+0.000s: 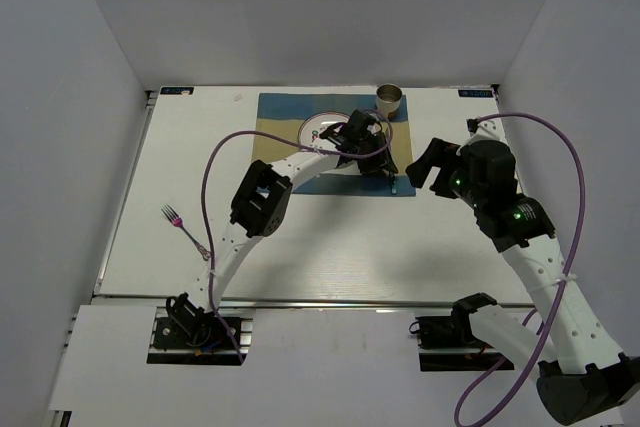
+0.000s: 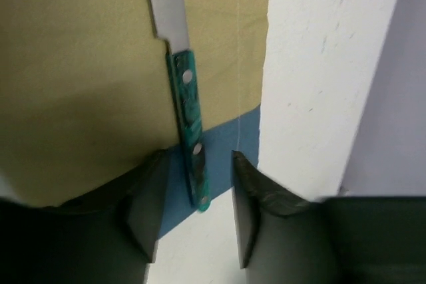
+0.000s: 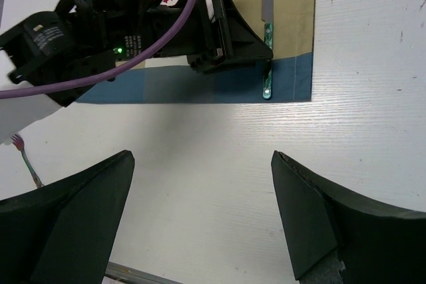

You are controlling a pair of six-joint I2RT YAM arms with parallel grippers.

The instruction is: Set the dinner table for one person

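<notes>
Top view: the white rectangular surface (image 1: 330,247) fills the middle of the picture, from the arm bases to the back wall. It lies flat, with its long axis running left to right. At its far centre is a blue-and-tan placemat (image 1: 275,112). A white plate (image 1: 315,130) sits on the placemat, partly hidden by the left arm, and a metal cup (image 1: 389,99) stands at its far right corner. A fork (image 1: 182,224) lies on bare surface to the left, well apart from the placemat. The setting looks mostly done, with the fork probably still to be brought beside the plate. The left fingers (image 1: 380,162) hang over the placemat's right side. The right fingers (image 1: 428,162) hover just beside it, holding nothing.

Left wrist view: a knife (image 2: 190,131) with a green handle lies along the placemat's right margin. Its long axis runs near to far, blade towards the back wall and handle towards the arms. The left fingers (image 2: 150,211) are parted, one on either side of the handle's butt. They appear not to touch it, so the knife looks laid in place or nearly so.

Right wrist view: the right fingers (image 3: 86,217) are spread wide above bare surface (image 3: 359,64), gripping nothing. Beyond them, the knife (image 3: 267,64) lies at the placemat's near right corner, beside the left arm's wrist.
</notes>
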